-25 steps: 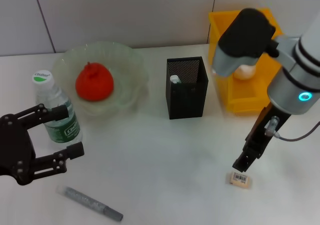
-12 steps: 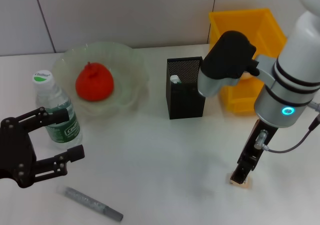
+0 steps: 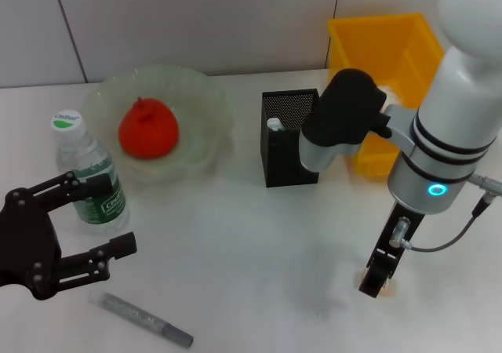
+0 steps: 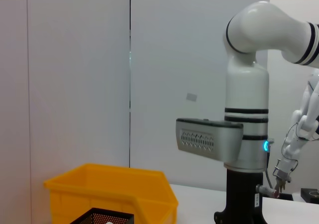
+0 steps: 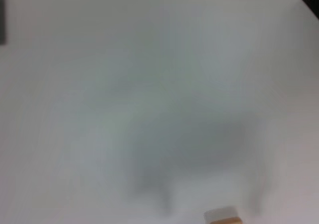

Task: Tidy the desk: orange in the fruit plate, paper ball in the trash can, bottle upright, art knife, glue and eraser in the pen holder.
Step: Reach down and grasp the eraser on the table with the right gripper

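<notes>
The orange (image 3: 147, 130) lies in the pale-green fruit plate (image 3: 205, 94). The bottle (image 3: 88, 178) stands upright beside it. My left gripper (image 3: 118, 212) is open and empty just in front of the bottle. The grey glue stick (image 3: 146, 320) lies on the table below it. My right gripper (image 3: 375, 279) is low over the beige eraser (image 3: 389, 289), which it mostly hides; the eraser's edge shows in the right wrist view (image 5: 223, 215). The black mesh pen holder (image 3: 292, 151) holds something with a pale tip (image 3: 274, 124). The art knife is not otherwise in view. The paper ball is hidden.
The yellow trash can (image 3: 388, 43) stands at the back right, partly behind my right arm, and also shows in the left wrist view (image 4: 114, 186). The pen holder's rim (image 4: 107, 216) shows there too. A grey wall runs behind the white table (image 3: 235, 243).
My right arm has swung in over the table and its gripper has come down towards the eraser. My left gripper has sunk slightly.
</notes>
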Controlling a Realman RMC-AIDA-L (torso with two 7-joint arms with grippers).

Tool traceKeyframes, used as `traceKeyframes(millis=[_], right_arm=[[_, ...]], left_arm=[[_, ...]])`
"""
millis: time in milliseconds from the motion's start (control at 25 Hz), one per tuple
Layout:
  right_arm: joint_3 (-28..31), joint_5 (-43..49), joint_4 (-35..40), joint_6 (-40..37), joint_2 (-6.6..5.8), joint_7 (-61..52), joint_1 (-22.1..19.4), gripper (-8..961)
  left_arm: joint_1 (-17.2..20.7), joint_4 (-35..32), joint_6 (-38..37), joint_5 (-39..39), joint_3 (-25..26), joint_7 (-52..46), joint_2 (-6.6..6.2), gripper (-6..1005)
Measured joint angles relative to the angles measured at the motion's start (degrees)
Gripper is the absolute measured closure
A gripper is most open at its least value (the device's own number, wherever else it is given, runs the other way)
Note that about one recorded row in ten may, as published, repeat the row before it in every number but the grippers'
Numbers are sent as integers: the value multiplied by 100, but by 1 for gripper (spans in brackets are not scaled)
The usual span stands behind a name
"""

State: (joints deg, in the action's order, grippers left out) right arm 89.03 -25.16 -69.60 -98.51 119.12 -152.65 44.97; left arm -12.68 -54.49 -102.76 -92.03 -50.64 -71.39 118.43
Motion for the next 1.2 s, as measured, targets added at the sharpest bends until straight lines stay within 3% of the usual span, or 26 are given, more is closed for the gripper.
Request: traceKeyframes(millis=[1200], right_arm=[[-220,37,385,306,-2,-89,-50,250]], left_arm=[[-79,140,-16,54,2,6,5,228]])
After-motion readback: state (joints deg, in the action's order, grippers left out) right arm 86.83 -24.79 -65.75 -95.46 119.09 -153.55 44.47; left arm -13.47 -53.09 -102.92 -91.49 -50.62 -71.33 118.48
